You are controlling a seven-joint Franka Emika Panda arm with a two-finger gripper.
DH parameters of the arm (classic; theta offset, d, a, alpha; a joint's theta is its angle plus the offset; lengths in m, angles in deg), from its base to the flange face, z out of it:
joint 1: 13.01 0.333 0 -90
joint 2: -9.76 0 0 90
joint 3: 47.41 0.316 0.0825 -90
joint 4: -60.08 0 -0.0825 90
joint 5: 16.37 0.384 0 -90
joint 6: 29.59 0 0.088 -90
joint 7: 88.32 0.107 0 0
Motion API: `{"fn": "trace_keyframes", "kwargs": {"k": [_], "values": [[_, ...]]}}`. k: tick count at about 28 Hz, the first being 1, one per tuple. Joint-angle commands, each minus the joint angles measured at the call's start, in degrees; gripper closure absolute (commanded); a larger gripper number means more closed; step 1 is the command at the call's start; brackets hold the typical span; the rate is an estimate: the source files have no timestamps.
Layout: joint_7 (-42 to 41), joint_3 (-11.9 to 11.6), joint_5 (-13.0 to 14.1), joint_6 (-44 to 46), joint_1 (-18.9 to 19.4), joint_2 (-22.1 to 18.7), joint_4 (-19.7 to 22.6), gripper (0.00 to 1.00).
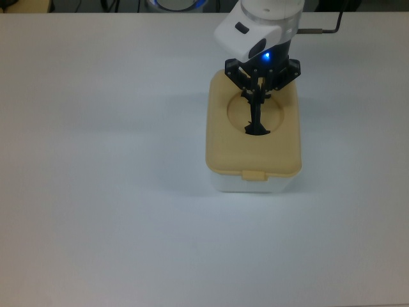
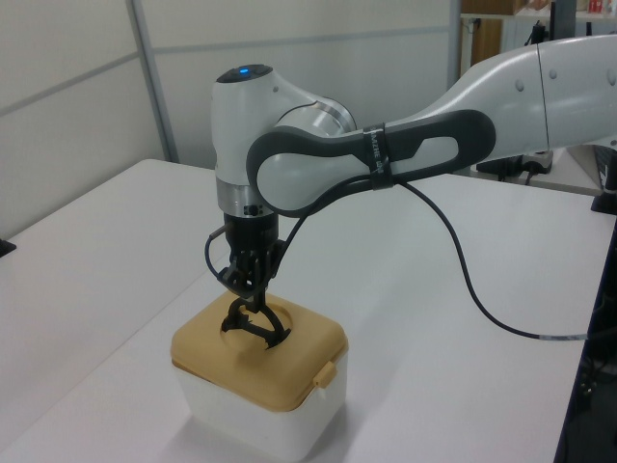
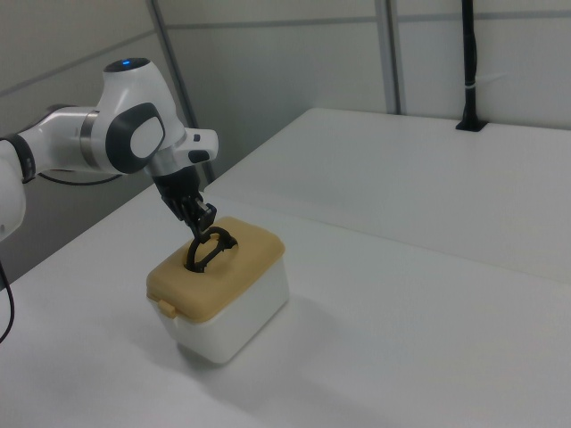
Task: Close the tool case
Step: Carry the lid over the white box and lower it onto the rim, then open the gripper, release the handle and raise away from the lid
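We see the tan lid (image 1: 253,136) sitting squarely on the white tub (image 2: 258,422) of the tool case, right of centre in the top view, low and left of centre in the left view. The end effector (image 1: 257,96) comes down from the upper edge of the top view and has its fingers clamped on the black handle (image 1: 257,121), which stands up out of the lid's round recess. A small latch tab (image 1: 254,175) shows at the lid's lower edge in the top view. The white table (image 1: 102,160) around the case is bare. In the left view a black cable (image 2: 463,270) hangs from the arm (image 2: 386,159) across the right half of the frame, well apart from the case. In the right view a black post (image 3: 469,67) stands at the upper right, far from the case, nothing standing between
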Motion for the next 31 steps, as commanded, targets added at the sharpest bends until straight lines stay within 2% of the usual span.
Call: {"fn": "trace_keyframes", "kwargs": {"k": [1,10,19,24,31], "values": [[1.72,-0.6,-1.22,-1.28,1.1,-0.17,0.11,0.01],[1.46,-0.6,-1.75,-0.49,1.1,-0.87,0.11,0.0],[-1.79,-2.09,-1.75,7.76,-0.13,-6.14,0.11,0.0],[-5.74,-5.34,-1.75,13.3,-0.66,-9.22,0.11,0.0],[-10.75,-12.46,-1.75,17.79,-0.66,-13.26,0.11,0.0]]}}
